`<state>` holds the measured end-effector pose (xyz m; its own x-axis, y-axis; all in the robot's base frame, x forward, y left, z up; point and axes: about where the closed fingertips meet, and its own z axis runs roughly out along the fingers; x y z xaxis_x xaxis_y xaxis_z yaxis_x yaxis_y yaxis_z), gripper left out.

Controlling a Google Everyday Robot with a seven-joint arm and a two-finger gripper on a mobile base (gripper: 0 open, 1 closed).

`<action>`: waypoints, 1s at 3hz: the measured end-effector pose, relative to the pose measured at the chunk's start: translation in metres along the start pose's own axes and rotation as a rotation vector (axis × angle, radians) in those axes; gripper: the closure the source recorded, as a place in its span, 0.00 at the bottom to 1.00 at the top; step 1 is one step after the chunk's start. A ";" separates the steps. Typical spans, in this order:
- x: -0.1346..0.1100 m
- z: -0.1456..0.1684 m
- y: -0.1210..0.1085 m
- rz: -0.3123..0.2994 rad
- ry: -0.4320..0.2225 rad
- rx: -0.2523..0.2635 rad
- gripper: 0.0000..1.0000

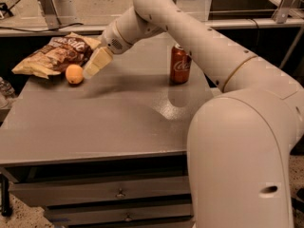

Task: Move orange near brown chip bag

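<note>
The orange (74,74) is found resting on the table (109,127), at the near edge of the bag (54,55). Whether the two touch cannot be confirmed from this angle. The gripper (97,63) is positioned just beside the orange, on the side toward the can (180,64), and is tilted down at it. No object is seen held, and whether the gripper is spread or pressed together cannot be told. The can stands well apart.

The orange is judged light, firm and round, with smooth skin, and is expected to roll if nudged off-centre. A hold across its widest girth is advised. The bag is judged soft and easily shifted.
</note>
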<state>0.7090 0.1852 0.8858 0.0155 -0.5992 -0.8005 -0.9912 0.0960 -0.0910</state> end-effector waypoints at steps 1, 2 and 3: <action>0.005 -0.056 -0.008 -0.052 -0.019 0.021 0.00; 0.022 -0.117 -0.013 -0.090 -0.030 0.052 0.00; 0.041 -0.172 -0.013 -0.102 -0.055 0.092 0.00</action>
<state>0.6997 0.0229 0.9563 0.1249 -0.5655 -0.8153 -0.9680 0.1107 -0.2250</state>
